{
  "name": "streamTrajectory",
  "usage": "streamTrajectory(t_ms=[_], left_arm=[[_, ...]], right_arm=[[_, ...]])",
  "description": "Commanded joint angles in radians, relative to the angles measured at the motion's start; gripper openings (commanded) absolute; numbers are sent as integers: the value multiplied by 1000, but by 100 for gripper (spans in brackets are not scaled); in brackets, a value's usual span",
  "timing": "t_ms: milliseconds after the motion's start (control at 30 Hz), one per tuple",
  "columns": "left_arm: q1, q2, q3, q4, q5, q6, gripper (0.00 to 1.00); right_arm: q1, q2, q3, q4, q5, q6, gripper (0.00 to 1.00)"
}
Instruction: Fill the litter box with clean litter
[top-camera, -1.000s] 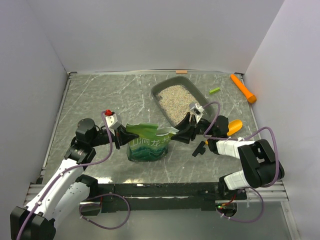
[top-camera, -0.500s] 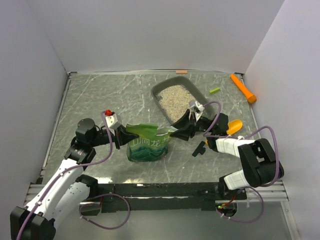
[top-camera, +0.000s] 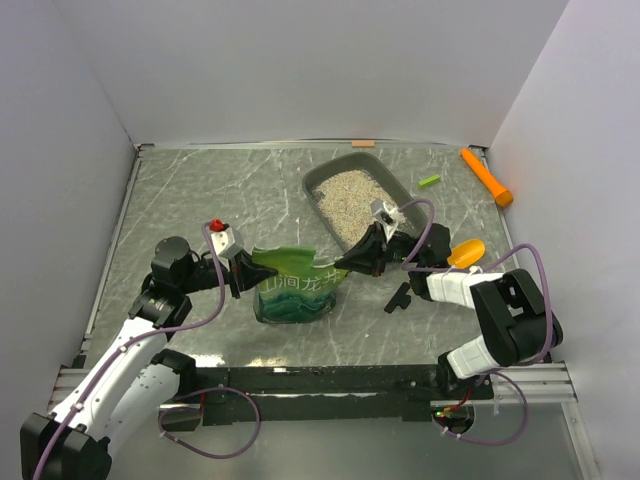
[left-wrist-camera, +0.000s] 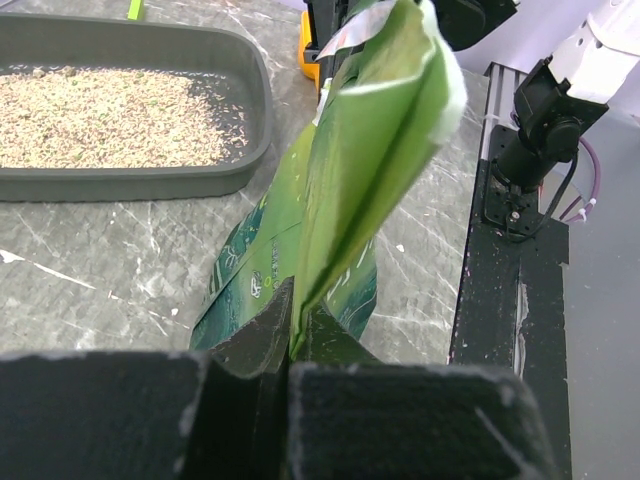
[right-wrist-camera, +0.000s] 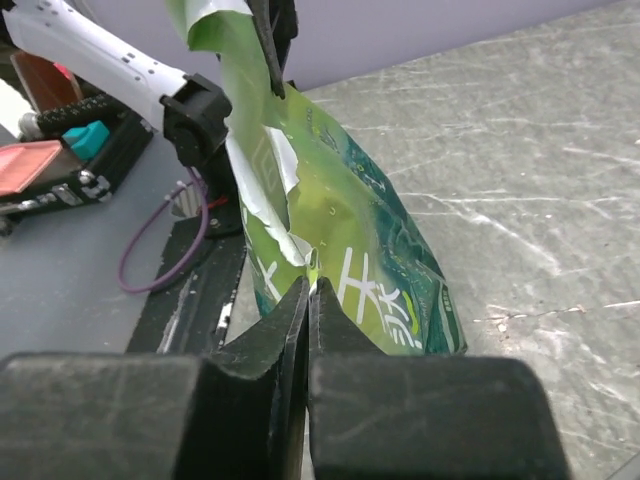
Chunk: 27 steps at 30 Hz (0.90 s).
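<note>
We log the left gripper (top-camera: 246, 270) pinched tight on the upper left edge of the green bag (top-camera: 295, 292), which stands upright on the tabletop (top-camera: 200, 190). The right gripper (top-camera: 350, 267) is clamped on the bag's torn right corner. Just behind it, the litter box (top-camera: 335, 166) holds clean litter (top-camera: 350, 200).

A crinkled green bag (top-camera: 292, 292) stands on the marbled table (top-camera: 200, 190), an orange scoop (top-camera: 466, 252) to its right.
</note>
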Motion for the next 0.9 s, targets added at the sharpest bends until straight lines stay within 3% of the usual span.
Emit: streamTrajectory(t_ms=[0, 133, 233, 367, 400, 500, 733, 867], left_arm=[[-6, -41, 15, 97, -3, -4, 1], [-6, -58, 33, 31, -64, -55, 1], [-4, -46, 67, -79, -75, -99, 1], [-4, -51, 101, -171, -46, -210, 1], [-4, -63, 104, -182, -49, -239, 1], [-4, -107, 93, -207, -72, -380, 1], [-6, -262, -26, -141, -78, -631, 1], [-4, -313, -74, -133, -61, -701, 1]], right_arm=[[9, 1, 51, 352, -12, 62, 0], [-6, -103, -6, 350, 27, 194, 0], [-16, -192, -19, 253, 36, 296, 0], [-17, -340, -9, -210, 79, 198, 0], [-16, -405, -10, -425, 99, 122, 0], [-6, -493, -15, -678, 120, 52, 0], [-2, -617, -114, -880, 169, 90, 0], [-2, -621, -157, -924, 197, 147, 0]])
